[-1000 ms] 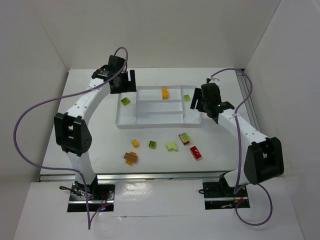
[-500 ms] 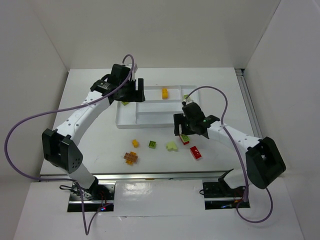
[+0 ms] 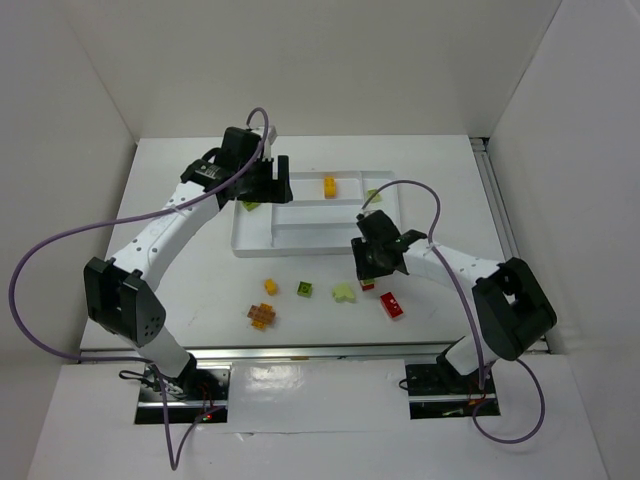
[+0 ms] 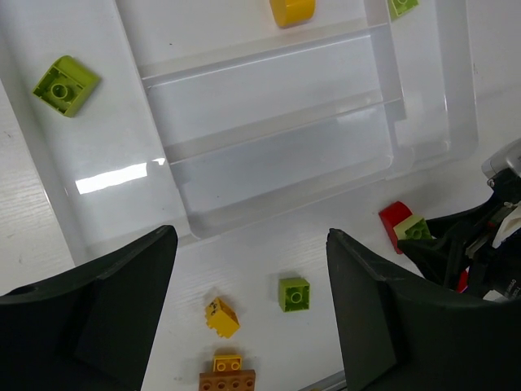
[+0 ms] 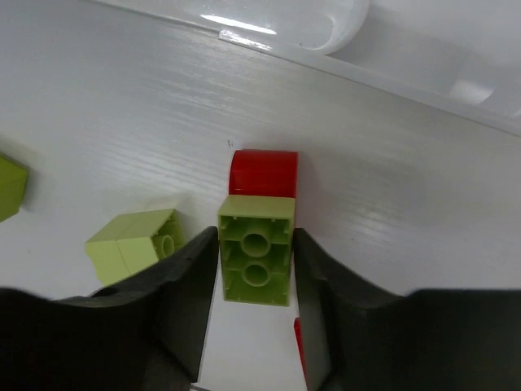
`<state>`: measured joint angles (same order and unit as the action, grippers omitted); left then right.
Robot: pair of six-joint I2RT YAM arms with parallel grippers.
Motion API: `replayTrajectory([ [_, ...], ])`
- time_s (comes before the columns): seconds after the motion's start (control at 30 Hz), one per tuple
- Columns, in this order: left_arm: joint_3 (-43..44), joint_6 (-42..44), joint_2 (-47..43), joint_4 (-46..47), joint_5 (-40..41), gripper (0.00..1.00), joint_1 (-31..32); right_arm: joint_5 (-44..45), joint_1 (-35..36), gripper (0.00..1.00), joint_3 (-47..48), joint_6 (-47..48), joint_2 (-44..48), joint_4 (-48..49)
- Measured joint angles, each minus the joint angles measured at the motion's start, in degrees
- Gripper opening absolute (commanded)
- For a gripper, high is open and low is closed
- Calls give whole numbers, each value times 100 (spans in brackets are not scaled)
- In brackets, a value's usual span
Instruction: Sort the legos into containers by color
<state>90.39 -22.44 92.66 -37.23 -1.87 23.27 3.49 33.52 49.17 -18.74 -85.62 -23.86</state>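
Green brick (image 5: 256, 259) sits pinched between the right claw's (image 5: 256, 273) fingers, low on the table (image 5: 122, 122), stacked on a red brick (image 5: 262, 173) near the tray (image 3: 320, 251). This looks like the pick-up step. Next, lift it clear of the red and carry it to the lime brick's (image 4: 65, 84) compartment. The left claw (image 4: 250, 244) hangs open and empty over the tray.

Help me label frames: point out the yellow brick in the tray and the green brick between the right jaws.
yellow brick (image 3: 329, 187): top external view, its top face.
green brick (image 5: 256, 259): right wrist view, its studded top.
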Motion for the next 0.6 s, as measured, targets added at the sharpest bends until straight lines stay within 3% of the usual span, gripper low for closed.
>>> replayTrajectory([
  [0.1, 0, 0, 0, 0, -42, 85, 0, 46, 0, 29, 2, 0, 0, -15],
  [0.2, 7, 4, 0, 0, -83, 85, 0, 74, 0, 22, 17, -50, 9, -42],
  [0.43, 396, 310, 125, -46, -820, 96, -66, -133, -50, 21, 452, -160, 691, -337],
  [0.6, 654, 673, 116, 109, -2103, 96, -356, -1480, -608, 21, 811, -144, 1609, 302],
])
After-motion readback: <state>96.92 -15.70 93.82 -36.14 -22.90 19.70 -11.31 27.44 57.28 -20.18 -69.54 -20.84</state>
